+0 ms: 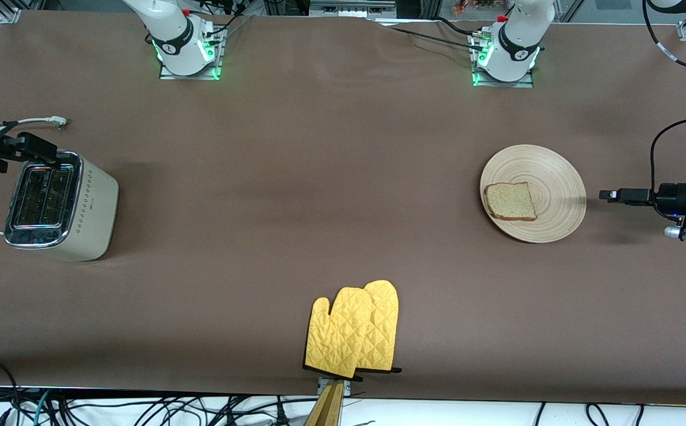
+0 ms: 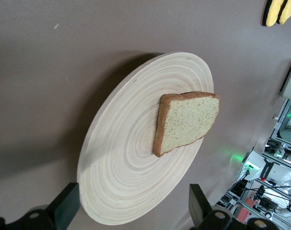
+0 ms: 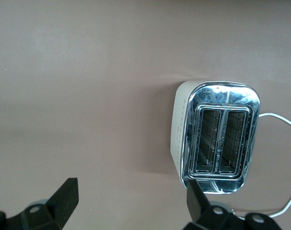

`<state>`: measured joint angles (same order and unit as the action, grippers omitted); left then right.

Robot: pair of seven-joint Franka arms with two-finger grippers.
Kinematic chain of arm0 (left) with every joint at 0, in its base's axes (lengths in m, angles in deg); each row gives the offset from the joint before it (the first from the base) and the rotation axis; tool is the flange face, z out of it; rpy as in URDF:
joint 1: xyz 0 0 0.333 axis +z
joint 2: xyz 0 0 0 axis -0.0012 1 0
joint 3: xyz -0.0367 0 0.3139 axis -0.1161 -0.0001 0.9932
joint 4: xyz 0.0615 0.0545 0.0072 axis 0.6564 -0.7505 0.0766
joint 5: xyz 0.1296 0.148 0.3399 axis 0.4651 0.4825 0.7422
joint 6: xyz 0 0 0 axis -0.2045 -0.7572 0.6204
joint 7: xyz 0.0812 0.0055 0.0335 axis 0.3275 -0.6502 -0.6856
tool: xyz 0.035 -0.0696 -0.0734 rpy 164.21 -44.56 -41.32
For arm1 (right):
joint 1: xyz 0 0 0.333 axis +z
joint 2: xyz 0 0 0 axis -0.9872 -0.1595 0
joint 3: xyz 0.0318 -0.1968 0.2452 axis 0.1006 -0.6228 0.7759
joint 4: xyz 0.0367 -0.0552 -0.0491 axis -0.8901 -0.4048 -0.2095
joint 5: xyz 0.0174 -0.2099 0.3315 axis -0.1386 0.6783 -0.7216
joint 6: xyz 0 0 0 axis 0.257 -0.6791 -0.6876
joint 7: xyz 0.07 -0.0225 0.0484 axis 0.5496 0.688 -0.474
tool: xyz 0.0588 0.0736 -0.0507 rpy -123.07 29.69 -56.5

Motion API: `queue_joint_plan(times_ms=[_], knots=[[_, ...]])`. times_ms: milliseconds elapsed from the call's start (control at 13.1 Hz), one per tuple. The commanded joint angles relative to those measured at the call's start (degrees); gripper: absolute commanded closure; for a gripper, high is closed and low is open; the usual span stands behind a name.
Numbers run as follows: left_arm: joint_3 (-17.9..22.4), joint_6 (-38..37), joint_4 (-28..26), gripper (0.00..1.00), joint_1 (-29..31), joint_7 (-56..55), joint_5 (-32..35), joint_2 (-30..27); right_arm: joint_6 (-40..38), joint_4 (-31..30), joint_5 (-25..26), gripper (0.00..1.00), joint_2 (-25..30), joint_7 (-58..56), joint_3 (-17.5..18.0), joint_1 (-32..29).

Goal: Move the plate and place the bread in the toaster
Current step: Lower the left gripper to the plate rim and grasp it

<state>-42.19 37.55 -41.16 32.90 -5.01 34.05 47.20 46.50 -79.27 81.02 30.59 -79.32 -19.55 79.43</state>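
Note:
The pale wooden plate (image 1: 556, 177) (image 2: 121, 172) lies toward the left arm's end of the table. One slice of bread (image 1: 509, 201) (image 2: 186, 122) rests flat on it, off-centre toward the toaster's end. My left gripper (image 1: 609, 194) (image 2: 134, 211) hangs open over the table just outside the plate's rim, holding nothing. The cream toaster (image 1: 58, 204) (image 3: 217, 139) stands at the right arm's end, both slots showing no bread. Over the toaster's end that is farther from the front camera, my right gripper (image 1: 23, 146) (image 3: 131, 203) is open and holds nothing.
A pair of yellow oven mitts (image 1: 354, 334) (image 2: 277, 10) lies at the table's edge nearest the front camera, midway along. The toaster's white cord and plug (image 1: 52, 121) trail on the table beside the right gripper. Brown tabletop (image 1: 319, 195) spans between toaster and plate.

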Motion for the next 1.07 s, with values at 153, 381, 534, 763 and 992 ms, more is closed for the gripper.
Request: queue_joint_plan(times_ms=[153,381,534,763,992], knots=[[-0.52,-0.74,1.94,0.00,2.36,5.76,-3.95,6.04,-0.73,1.43,-1.02,0.00,-0.53,0.20,0.15,-0.37],[-0.52,-0.74,1.68,0.00,2.36,5.95,-4.39,6.58,-0.72,1.43,-1.02,0.00,-0.53,0.20,0.15,-0.37],[-0.52,-0.74,0.80,0.00,2.63,5.95,-4.57,7.10,-0.72,1.43,-1.02,0.00,-0.53,0.20,0.15,-0.37],[-0.52,-0.74,-0.96,0.00,3.42,5.95,-5.97,8.25,-0.72,1.43,-1.02,0.00,-0.53,0.20,0.15,-0.37],[-0.61,-0.74,-1.48,0.01,3.33,5.95,-6.85,8.25,-0.72,1.43,-1.02,0.00,-0.62,0.20,0.15,-0.37]])
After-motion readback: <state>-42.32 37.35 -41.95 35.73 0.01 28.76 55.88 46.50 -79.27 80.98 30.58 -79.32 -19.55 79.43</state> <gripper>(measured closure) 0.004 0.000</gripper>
